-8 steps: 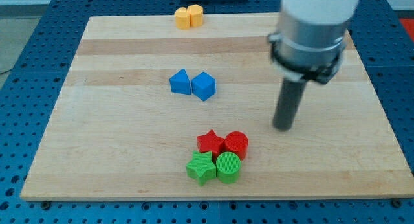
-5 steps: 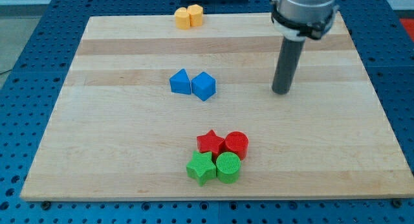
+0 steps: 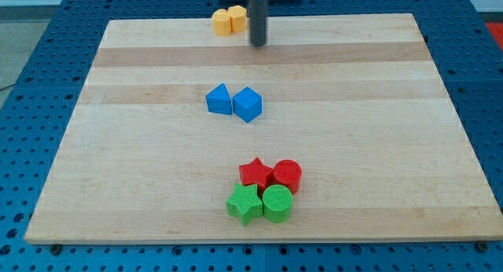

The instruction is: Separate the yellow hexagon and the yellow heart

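You see the yellow hexagon (image 3: 222, 22) at the far edge of the bench (image 3: 118, 185), touching the yellow heart (image 3: 237, 16) on its left. Your tip (image 3: 258, 44) is moving just right of the hexagon and a little nearer, apart from it. There is no gripper, only the rod. Mid-bench, a blue triangle (image 3: 219, 99) touches a blue cube (image 3: 247, 104). Near you cluster a green star (image 3: 244, 204), red star (image 3: 255, 173), green cylinder (image 3: 277, 203) and red cylinder (image 3: 288, 176).

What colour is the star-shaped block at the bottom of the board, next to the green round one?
Green, seen clearly in the camera view.
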Motion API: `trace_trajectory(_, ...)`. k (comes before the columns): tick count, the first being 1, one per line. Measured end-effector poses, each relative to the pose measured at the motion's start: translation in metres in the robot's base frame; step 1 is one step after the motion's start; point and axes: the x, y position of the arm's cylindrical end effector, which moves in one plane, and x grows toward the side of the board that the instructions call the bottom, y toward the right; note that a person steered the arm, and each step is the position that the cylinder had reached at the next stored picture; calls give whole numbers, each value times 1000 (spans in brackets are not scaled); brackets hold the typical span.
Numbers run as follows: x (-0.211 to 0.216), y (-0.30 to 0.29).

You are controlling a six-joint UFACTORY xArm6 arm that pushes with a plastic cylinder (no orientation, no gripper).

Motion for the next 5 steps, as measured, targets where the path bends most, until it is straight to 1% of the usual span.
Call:
trace_trajectory(1, 5, -106)
trace_trajectory(2, -29, -194)
trace_trajectory(3, -82, -204)
trace_trajectory(4, -82, -204)
trace_trajectory(5, -82, -173)
